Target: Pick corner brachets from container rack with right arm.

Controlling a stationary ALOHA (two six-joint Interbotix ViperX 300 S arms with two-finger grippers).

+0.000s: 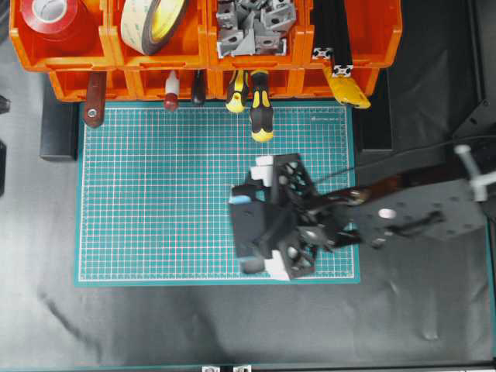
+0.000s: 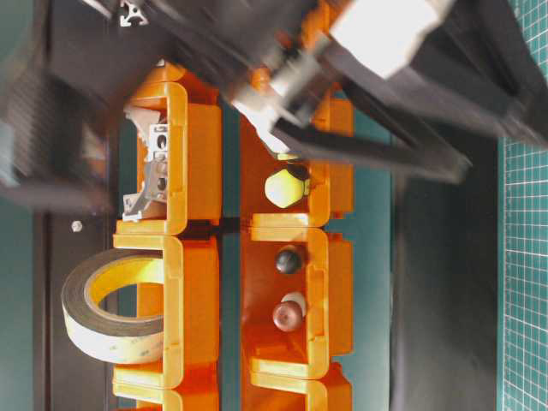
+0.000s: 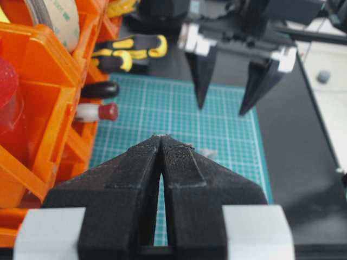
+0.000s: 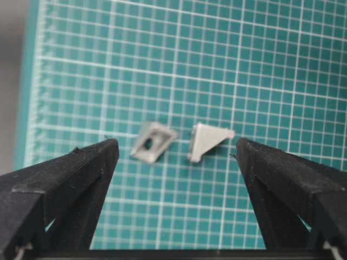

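Note:
Two small silver corner brachets (image 4: 153,142) (image 4: 209,141) lie loose side by side on the green cutting mat (image 4: 217,65). My right gripper (image 4: 174,143) hangs just above them, open, one fingertip on either side and touching neither. From above, the right gripper (image 1: 256,225) covers that spot on the mat's right half. More corner brachets (image 1: 252,23) fill an upper bin of the orange container rack (image 1: 116,58) at the back. My left gripper (image 3: 162,138) is shut on nothing, near the rack's left side, facing the right gripper (image 3: 222,105).
The rack's other bins hold a red tape roll (image 1: 50,19), a beige tape roll (image 1: 155,23) and black extrusion bars (image 1: 333,39). Yellow-black screwdriver handles (image 1: 260,108) and other tool handles (image 1: 170,97) stick out of the lower bins over the mat's far edge.

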